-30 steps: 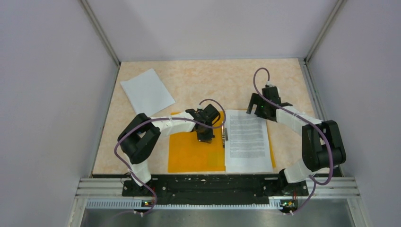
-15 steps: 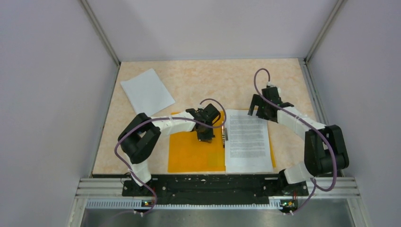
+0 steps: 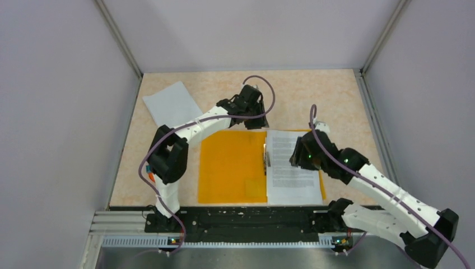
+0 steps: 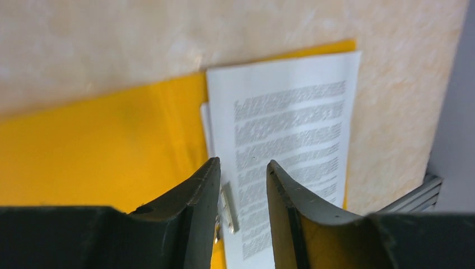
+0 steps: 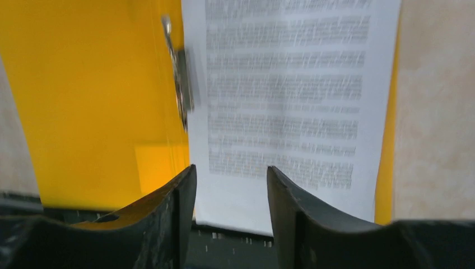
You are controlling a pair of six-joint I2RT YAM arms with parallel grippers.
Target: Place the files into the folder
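The orange folder (image 3: pixel 231 168) lies open in the middle of the table, with a metal clip (image 3: pixel 265 157) along its spine. The printed file (image 3: pixel 294 176) rests on its right half and is also seen in the left wrist view (image 4: pixel 291 117) and the right wrist view (image 5: pixel 285 95). The blank file (image 3: pixel 173 105) lies at the back left, off the folder. My left gripper (image 3: pixel 253 119) hovers over the folder's far edge, open (image 4: pixel 242 165) and holding nothing. My right gripper (image 3: pixel 298 156) hangs above the printed file, open (image 5: pixel 231 169) and holding nothing.
Grey walls close in the table on the left, the right and the back. A black rail (image 3: pixel 241 216) with both arm bases runs along the near edge. Bare tabletop (image 3: pixel 313 95) lies behind the folder.
My left gripper has opened and moved from the folder's middle to its far edge. My right arm has swung from the back right to over the printed file, its jaws narrower than before.
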